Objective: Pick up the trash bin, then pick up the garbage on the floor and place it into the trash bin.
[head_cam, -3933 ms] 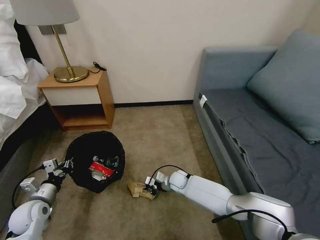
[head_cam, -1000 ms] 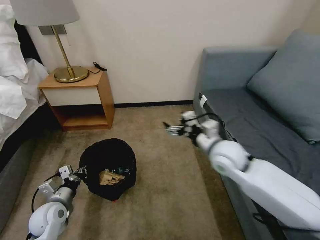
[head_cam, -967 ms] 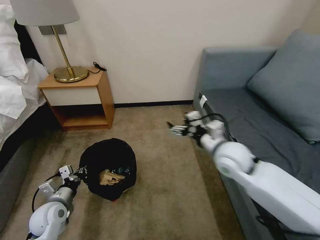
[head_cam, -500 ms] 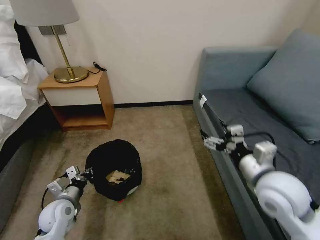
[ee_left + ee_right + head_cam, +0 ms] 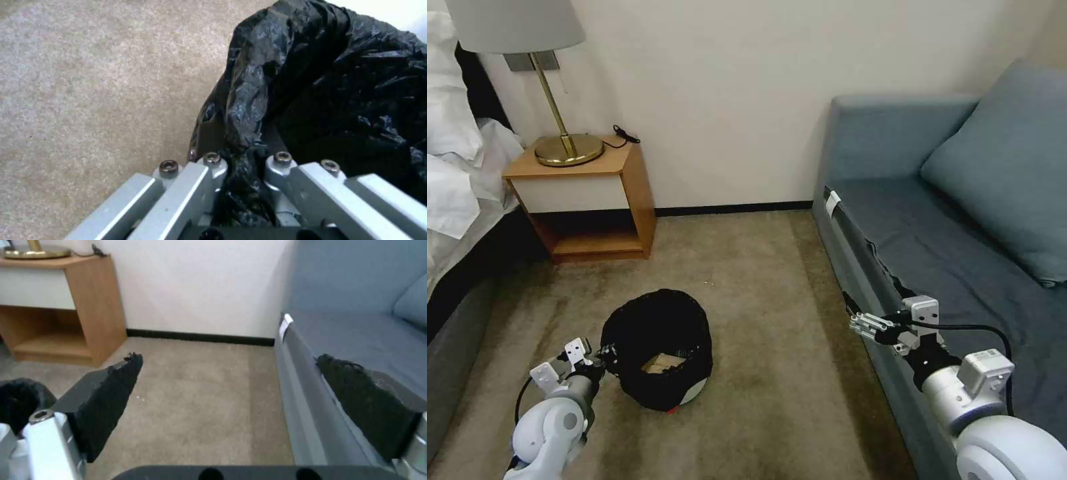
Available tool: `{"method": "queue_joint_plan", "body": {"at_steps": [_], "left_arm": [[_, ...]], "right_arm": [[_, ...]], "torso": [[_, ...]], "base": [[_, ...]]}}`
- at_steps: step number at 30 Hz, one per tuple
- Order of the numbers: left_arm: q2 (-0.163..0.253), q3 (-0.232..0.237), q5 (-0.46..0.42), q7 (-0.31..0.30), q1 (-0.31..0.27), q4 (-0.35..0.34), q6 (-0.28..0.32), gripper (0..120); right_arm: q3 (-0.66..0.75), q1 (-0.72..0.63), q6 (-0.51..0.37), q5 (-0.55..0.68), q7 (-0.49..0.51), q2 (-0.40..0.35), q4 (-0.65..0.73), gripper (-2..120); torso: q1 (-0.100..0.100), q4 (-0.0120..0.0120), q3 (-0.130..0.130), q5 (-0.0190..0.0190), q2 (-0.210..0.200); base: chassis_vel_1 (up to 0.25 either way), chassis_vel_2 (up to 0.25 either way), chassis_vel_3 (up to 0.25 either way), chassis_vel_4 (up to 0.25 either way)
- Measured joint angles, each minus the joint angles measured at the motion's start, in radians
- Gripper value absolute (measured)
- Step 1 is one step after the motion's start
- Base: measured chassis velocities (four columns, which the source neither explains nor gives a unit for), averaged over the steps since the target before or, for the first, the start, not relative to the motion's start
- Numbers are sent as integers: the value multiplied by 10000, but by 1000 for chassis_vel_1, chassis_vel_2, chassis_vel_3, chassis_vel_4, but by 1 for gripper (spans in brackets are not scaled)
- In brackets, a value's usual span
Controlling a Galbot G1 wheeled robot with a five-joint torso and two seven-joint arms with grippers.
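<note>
On the beige carpet, my left jaws (image 5: 602,355) pinch the rim of the white, black-bagged trash bin (image 5: 657,347); my right jaws (image 5: 854,319), wide and empty, hang well right of it.

The head view looks forward and down over the carpet (image 5: 760,320) from above. The left wrist view sits very close behind its tool (image 5: 242,186), against the bin (image 5: 329,86). The right wrist view faces low across the carpet toward the wall. All views share the carpet.
</note>
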Motion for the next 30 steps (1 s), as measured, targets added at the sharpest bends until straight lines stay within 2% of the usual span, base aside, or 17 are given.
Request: {"method": "queue_joint_plan", "body": {"at_steps": [4,8,9,12,14,17,18,20,21,23,24,25,27,28,30], "left_arm": [[29,23,46,1,9,-62,32,9],[98,-50,234,382,81,-405,-1,29],[98,-50,234,382,81,-405,-1,29],[264,-128,364,526,173,-793,-10,41],[321,-167,434,533,220,-946,0,45],[432,-340,949,534,455,-1457,100,60],[454,-503,1505,894,617,-1681,-147,65],[455,-512,1544,924,628,-1694,-173,65],[456,-634,2446,1594,792,-1869,-835,73],[380,-580,3334,2257,940,-2023,-1752,82],[380,-580,3334,2257,940,-2023,-1752,82],[283,-472,3788,2564,1022,-2125,-2202,86],[-21,-155,4593,2796,1098,-2306,-2937,96],[-21,-155,4593,2796,1098,-2306,-2937,96],[-353,400,5405,2754,1199,-2578,-3370,100]], "right_arm": [[72,28,26,7,-8,45,31,100],[263,-28,64,54,-26,166,113,100],[263,-28,64,54,-26,166,113,100],[422,-33,64,167,-28,156,200,100],[489,-32,59,231,-27,127,232,100],[674,-106,53,320,-13,92,296,100],[720,-148,60,321,16,178,326,100],[724,-152,63,318,20,193,328,100],[755,-183,134,197,34,314,336,100],[801,-209,246,-81,35,496,318,100],[801,-209,246,-81,35,496,318,100],[843,-239,278,-200,45,653,316,100],[967,-334,321,-429,62,888,322,100],[967,-334,321,-429,62,888,322,100],[1084,-498,414,-753,51,1117,324,100]], "torso": [[0,1,1,-5,-1],[0,-2,1,-7,-1],[0,-2,1,-7,-1],[0,-1,1,-6,-1],[1,-1,1,-5,-1],[1,-1,1,-5,-1],[1,-1,1,-4,-1],[1,-1,2,-5,-1],[0,0,1,-2,-1],[0,0,1,-2,-1],[0,0,1,-2,-1],[1,0,1,-2,-1],[0,-1,1,-3,-1],[0,-1,1,-3,-1],[0,-2,1,-3,-1]], "base": [[0,0,0,0],[0,0,0,0],[0,0,0,0],[0,0,0,0],[0,0,0,0],[0,0,0,0],[0,0,0,0],[0,0,0,0],[0,0,0,0],[0,0,0,0],[0,0,0,0],[0,0,0,0],[0,0,0,0],[0,0,0,0],[0,0,0,0]]}}
